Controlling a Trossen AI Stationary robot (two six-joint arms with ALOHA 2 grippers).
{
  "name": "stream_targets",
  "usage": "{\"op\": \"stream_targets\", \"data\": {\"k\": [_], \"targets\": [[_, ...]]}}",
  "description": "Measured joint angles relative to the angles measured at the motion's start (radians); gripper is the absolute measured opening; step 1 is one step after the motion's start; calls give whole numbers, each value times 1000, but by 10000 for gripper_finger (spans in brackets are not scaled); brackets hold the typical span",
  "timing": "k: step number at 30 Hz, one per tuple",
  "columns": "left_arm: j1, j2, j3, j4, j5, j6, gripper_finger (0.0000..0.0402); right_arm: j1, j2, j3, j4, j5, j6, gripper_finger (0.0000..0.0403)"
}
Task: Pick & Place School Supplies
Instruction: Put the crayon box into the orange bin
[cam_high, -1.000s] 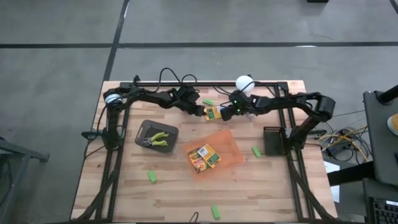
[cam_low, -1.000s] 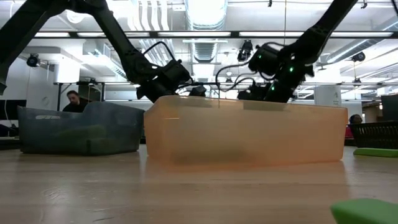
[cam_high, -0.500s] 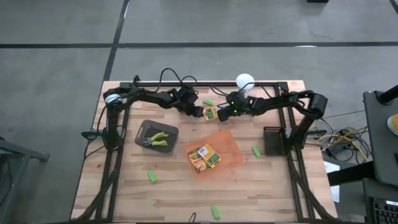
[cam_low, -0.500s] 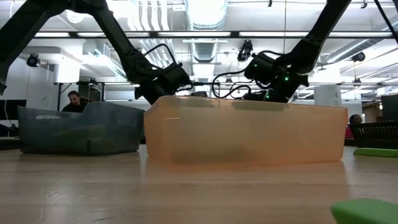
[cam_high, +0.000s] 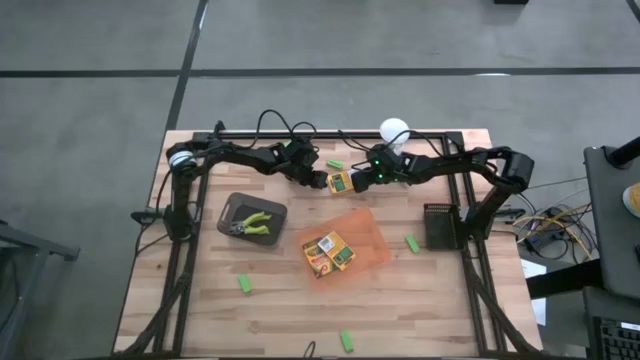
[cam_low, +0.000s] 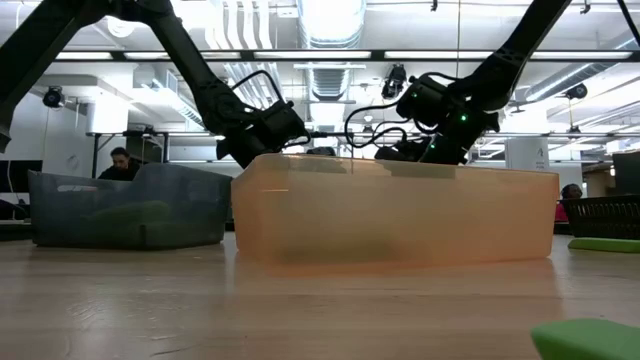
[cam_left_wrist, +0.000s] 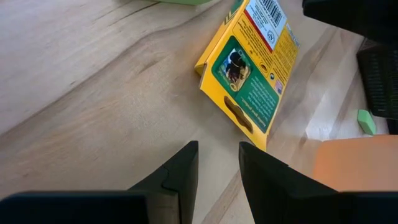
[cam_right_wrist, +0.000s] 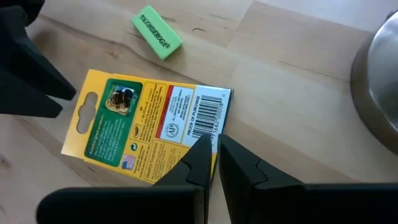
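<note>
A yellow-and-green crayon box (cam_high: 341, 182) lies flat on the table at the far middle, between my two grippers. My left gripper (cam_high: 322, 181) is narrowly open and empty, just left of the box (cam_left_wrist: 249, 68). My right gripper (cam_high: 360, 181) is shut, with its fingertips (cam_right_wrist: 215, 146) over the box's barcode end. Two more crayon boxes (cam_high: 330, 253) lie in the orange tray (cam_high: 368, 235). One plier-like tool lies in a grey tray (cam_high: 232, 206). Green stubby pieces lie loose on the table: one beside the box (cam_right_wrist: 157, 33), another farther off (cam_high: 412, 243). My right gripper points down at the crayon box's barcode end (cam_right_wrist: 205, 121), its shut fingers at that end's edge. I cannot tell whether they touch it. The box lies flat on the table.
A white round-headed lamp (cam_high: 393, 130) stands just behind the right gripper. A black basket (cam_high: 440, 225) sits at the right. More green pieces lie toward the near edge: one on the left (cam_high: 244, 284), one in the middle (cam_high: 346, 341). In the low view the orange tray (cam_low: 395, 215) hides the box.
My right gripper has moved a little toward the table's left, closer to the crayon box, dipping and then rising slightly. The box has stayed in place.
</note>
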Motion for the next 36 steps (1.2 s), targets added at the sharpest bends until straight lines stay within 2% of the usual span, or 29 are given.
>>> {"op": "stream_targets", "data": {"k": [13,25,29,36], "targets": [[0,0,0,16,-16,-12,119,1,47,1,11,1,3,27],[0,0,0,36,-38,-181,119,1,47,1,13,1,3,27],[0,0,0,63,-75,-173,119,1,47,1,14,1,3,27],[-2,0,0,112,-77,-170,119,1,47,1,15,1,3,26]]}}
